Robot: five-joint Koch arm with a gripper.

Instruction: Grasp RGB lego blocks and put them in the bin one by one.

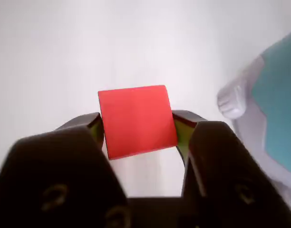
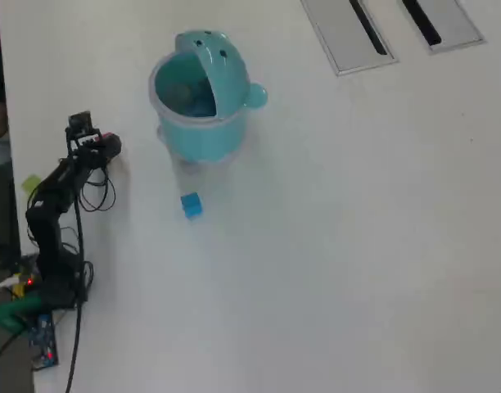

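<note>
The red lego block [image 1: 137, 120] sat between the two dark jaws of the hand [image 1: 140, 133], which had closed on its left and right faces; in the wrist view it filled the gap squarely, slightly rotated, with a yellow-green lining on the jaws showing at either side. It looked a light, rigid plastic cube with smooth, fairly slick faces, so a pinch on two opposite flat sides, as here, seemed the sound hold; a corner grip would likely let it twist out. It appeared robust enough to be dropped into the bin.

In the overhead view the hand [image 2: 103, 146] lay left of the bin [image 2: 203, 135], apart from it, and the red showed there only as a tiny speck. The blue lego block [image 2: 191, 205] rested on the white worktop [image 2: 340, 246] just near of the bin, loose and untouched.

The wrist view cut the bin off at the right edge, showing only part of its teal wall and pale knob [image 1: 231, 100]. Whether the red block was lifted off the worktop could not be told. A yellow-green block was visible in the overhead view, just left of the arm; the bin's inside was too dim to tell if something lay there.
</note>
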